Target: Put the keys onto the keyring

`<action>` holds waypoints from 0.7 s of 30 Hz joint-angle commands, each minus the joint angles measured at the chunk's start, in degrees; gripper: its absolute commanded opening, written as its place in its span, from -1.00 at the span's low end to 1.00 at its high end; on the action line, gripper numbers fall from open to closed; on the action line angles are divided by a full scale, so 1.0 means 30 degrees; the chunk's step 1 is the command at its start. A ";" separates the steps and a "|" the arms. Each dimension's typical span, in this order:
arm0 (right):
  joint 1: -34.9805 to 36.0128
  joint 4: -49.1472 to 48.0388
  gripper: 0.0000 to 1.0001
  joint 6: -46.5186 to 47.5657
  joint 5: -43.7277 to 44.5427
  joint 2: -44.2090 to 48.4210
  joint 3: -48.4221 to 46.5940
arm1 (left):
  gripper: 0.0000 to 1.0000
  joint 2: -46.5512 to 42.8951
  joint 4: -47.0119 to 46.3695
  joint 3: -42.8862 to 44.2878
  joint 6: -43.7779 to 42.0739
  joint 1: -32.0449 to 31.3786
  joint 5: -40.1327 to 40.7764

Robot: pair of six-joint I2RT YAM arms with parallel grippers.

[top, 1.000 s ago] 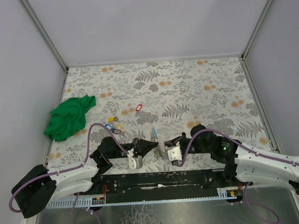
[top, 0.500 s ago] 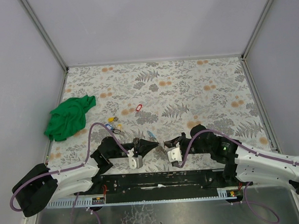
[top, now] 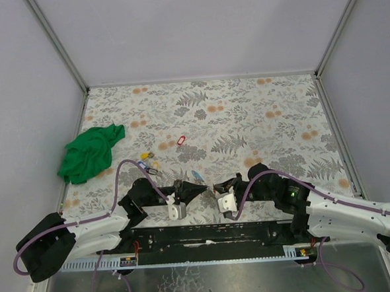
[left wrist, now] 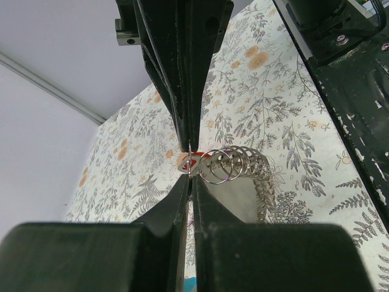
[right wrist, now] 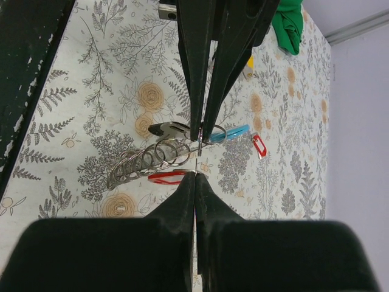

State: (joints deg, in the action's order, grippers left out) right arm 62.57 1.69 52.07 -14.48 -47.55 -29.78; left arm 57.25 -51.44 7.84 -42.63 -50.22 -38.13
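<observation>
while my two hands are meeting tip to tip just ahead of my bases, i am pinching the keyring (left wrist: 228,165) between them. my left hand (left wrist: 189,182) is clamped tight on one thin silver loop, and my right hand (right wrist: 195,176) is clamped on the same bunch from the opposite side. the run of overlapping loops is trailing from that pinch back toward the near edge of the counter (top: 259,109), so its long axis is lying across the line of my fingers. a blue tag (right wrist: 234,131), a red tag (right wrist: 167,177) and a black tag (right wrist: 165,129) are hanging at the pinch; i cannot tell whether they are threaded on. the loose keys (top: 148,165) are lying left and farther out, near the green cloth (top: 89,152), with one red key (top: 180,141) beyond them. my left arm is sitting nearer them, so i am judging that hand the one to fetch.
</observation>
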 commanded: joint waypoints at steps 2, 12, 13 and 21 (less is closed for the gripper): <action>0.0297 -0.1470 -1.00 0.0110 0.0833 -0.0032 -0.0650 | -1.00 0.0130 -0.1353 0.0457 0.0123 -0.0111 -0.0118; 0.0400 -0.0949 -1.00 0.0048 0.0795 -0.0233 -0.0823 | -1.00 0.0062 -0.1435 0.0409 0.0152 -0.0094 0.0026; 0.0409 -0.0873 -1.00 0.0023 0.0884 -0.0208 -0.0847 | -1.00 0.0037 -0.1461 0.0406 0.0163 -0.0120 0.0090; 0.0407 -0.0781 -1.00 -0.0066 0.0440 -0.0109 -0.0883 | -1.00 0.0040 -0.1682 0.0344 0.0207 -0.0112 0.0223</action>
State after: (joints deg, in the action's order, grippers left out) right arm 63.02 0.97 52.10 -12.93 -48.27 -29.78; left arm 57.49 -51.51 7.84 -42.28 -50.22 -38.09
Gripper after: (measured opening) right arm 0.010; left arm 0.008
